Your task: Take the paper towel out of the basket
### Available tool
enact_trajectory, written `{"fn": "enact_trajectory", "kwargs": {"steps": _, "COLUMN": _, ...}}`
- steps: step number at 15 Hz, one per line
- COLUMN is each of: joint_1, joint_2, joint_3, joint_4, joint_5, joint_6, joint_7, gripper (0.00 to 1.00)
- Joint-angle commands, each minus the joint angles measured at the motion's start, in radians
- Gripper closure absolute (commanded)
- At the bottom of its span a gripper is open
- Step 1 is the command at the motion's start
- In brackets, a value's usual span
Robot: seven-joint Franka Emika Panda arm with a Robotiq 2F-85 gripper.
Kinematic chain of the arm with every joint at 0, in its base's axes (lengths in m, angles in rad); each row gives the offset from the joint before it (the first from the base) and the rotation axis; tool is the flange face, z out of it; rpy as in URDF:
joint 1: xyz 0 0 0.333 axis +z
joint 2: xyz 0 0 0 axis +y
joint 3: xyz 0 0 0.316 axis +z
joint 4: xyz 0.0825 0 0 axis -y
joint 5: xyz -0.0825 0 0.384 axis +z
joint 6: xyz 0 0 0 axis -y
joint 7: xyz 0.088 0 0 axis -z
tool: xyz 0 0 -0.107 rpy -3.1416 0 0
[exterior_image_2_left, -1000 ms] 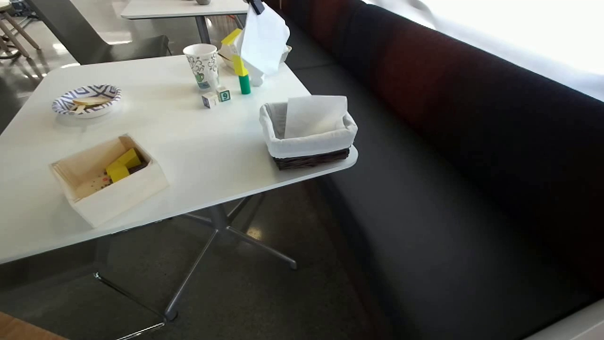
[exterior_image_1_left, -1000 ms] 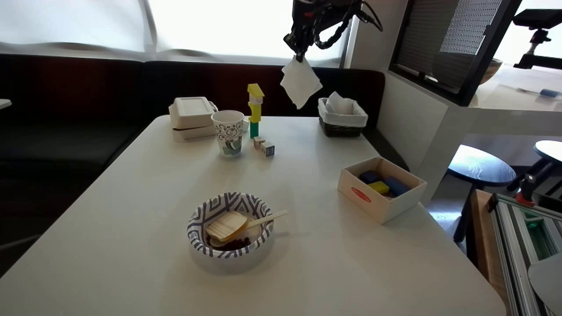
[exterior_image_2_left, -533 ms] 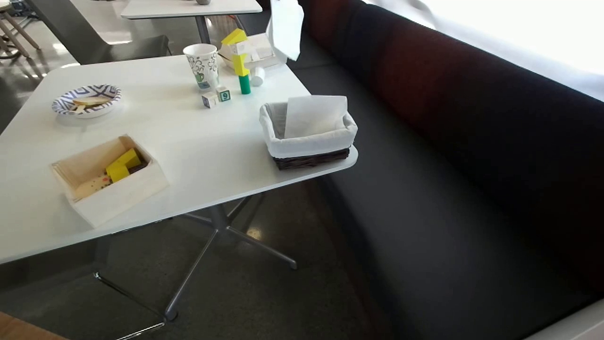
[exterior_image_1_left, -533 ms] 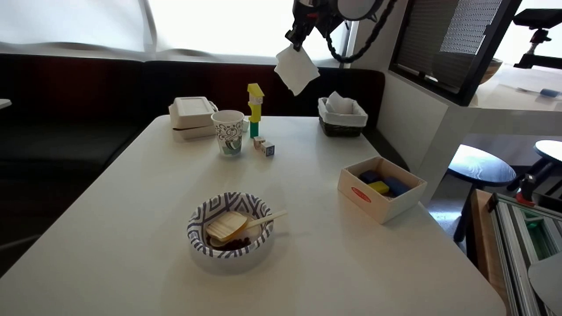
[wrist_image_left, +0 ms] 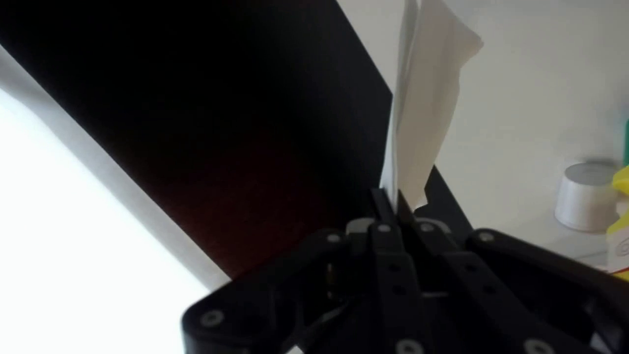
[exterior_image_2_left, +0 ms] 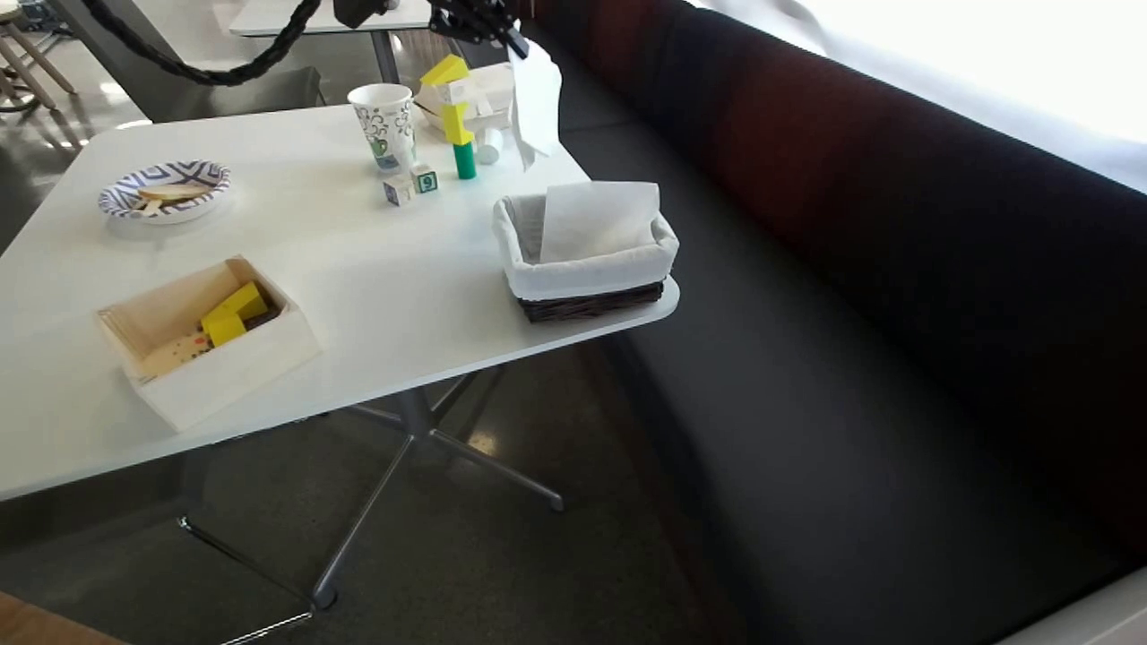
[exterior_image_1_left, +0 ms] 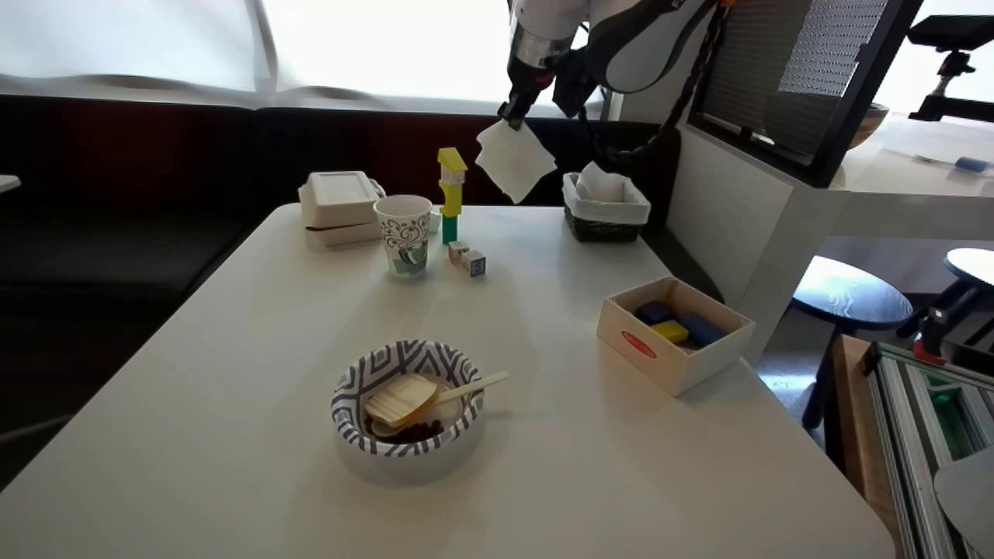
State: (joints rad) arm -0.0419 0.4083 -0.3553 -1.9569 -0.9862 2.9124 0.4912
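A white paper towel (exterior_image_1_left: 515, 163) hangs from my gripper (exterior_image_1_left: 510, 124) above the far part of the table, left of the basket in that exterior view. The towel (exterior_image_2_left: 538, 103) and gripper (exterior_image_2_left: 519, 47) also show in an exterior view, with the towel beyond the basket. In the wrist view the gripper (wrist_image_left: 393, 201) is shut on the towel (wrist_image_left: 427, 93), which hangs away from the fingertips. The basket (exterior_image_2_left: 596, 279) is dark wicker with a white cloth liner. It stands at the table's corner and shows in both exterior views (exterior_image_1_left: 621, 211). Another white sheet (exterior_image_2_left: 599, 219) stands inside it.
A stack of yellow, white and green blocks (exterior_image_1_left: 451, 198), a paper cup (exterior_image_1_left: 405, 237), letter blocks (exterior_image_1_left: 473, 263) and a takeout box (exterior_image_1_left: 342, 202) stand left of the towel. A striped bowl (exterior_image_1_left: 361, 384) and a wooden box (exterior_image_1_left: 637, 353) are nearer. A dark bench (exterior_image_2_left: 762, 340) runs alongside.
The gripper and towel first rose, then came down, and are now somewhat left of where they were in an exterior view. More of the arm shows. The basket has not moved.
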Motion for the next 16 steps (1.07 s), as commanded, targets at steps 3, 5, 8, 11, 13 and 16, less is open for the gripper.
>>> {"fn": "enact_trajectory", "kwargs": {"steps": 3, "joint_1": -0.062, "joint_2": 0.045, "joint_3": 0.094, "joint_4": -0.043, "joint_5": 0.084, "joint_6": 0.029, "joint_7": -0.124, "gripper": 1.00}}
{"fn": "enact_trajectory", "kwargs": {"steps": 5, "joint_1": -0.091, "joint_2": 0.053, "joint_3": 0.132, "joint_4": -0.056, "joint_5": 0.127, "joint_6": 0.012, "joint_7": -0.171, "gripper": 1.00}}
{"fn": "enact_trajectory", "kwargs": {"steps": 8, "joint_1": -0.110, "joint_2": 0.051, "joint_3": 0.172, "joint_4": -0.069, "joint_5": 0.224, "joint_6": -0.021, "joint_7": -0.223, "gripper": 0.99}}
{"fn": "enact_trajectory", "kwargs": {"steps": 11, "joint_1": -0.115, "joint_2": 0.051, "joint_3": 0.191, "joint_4": -0.097, "joint_5": 0.362, "joint_6": -0.025, "joint_7": -0.335, "gripper": 0.99}}
{"fn": "enact_trajectory", "kwargs": {"steps": 13, "joint_1": -0.119, "joint_2": 0.051, "joint_3": 0.194, "joint_4": -0.097, "joint_5": 0.366, "joint_6": -0.025, "joint_7": -0.339, "gripper": 0.99}}
{"fn": "enact_trajectory", "kwargs": {"steps": 16, "joint_1": -0.112, "joint_2": 0.054, "joint_3": 0.187, "joint_4": -0.100, "joint_5": 0.371, "joint_6": -0.022, "joint_7": -0.344, "gripper": 1.00}}
